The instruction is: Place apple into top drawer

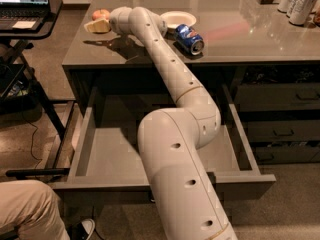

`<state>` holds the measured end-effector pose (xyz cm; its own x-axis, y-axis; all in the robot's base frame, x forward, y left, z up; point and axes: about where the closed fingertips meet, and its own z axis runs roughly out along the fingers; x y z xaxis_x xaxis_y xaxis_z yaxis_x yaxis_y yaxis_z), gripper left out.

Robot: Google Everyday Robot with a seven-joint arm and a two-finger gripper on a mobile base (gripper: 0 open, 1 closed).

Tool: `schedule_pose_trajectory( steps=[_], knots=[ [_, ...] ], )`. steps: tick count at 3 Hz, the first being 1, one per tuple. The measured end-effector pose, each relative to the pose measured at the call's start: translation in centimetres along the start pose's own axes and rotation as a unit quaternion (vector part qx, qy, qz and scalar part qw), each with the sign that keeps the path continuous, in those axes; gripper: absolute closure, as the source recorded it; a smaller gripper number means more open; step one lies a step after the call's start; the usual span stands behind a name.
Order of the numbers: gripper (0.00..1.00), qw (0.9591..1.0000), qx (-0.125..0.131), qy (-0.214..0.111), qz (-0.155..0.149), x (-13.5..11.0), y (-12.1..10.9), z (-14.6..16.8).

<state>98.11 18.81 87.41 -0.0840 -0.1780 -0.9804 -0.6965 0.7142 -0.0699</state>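
tool (98, 26) at apple (101, 14) on surface (240, 44) for pickup, grip cannot tell | drawer (112, 156) open below to receive it

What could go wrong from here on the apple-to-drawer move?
1. The apple sits near the left corner of the counter, right by the gripper; a nudge might roll it off.
2. The blue soda can lies on its side beside the arm; a swing back could knock it rolling.
3. The arm's bulk overhangs the open top drawer, so the release spot looks tight.
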Motion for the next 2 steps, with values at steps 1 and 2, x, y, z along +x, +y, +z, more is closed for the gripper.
schedule_pose_trajectory(
  steps=[1, 2],
  knots=[
    [0.0, 1.0, -0.005, 0.003, 0.003, 0.28, 0.25, 0.38],
    [0.0, 0.9999, -0.015, 0.001, 0.001, 0.34, 0.68, 0.66]
  ],
)
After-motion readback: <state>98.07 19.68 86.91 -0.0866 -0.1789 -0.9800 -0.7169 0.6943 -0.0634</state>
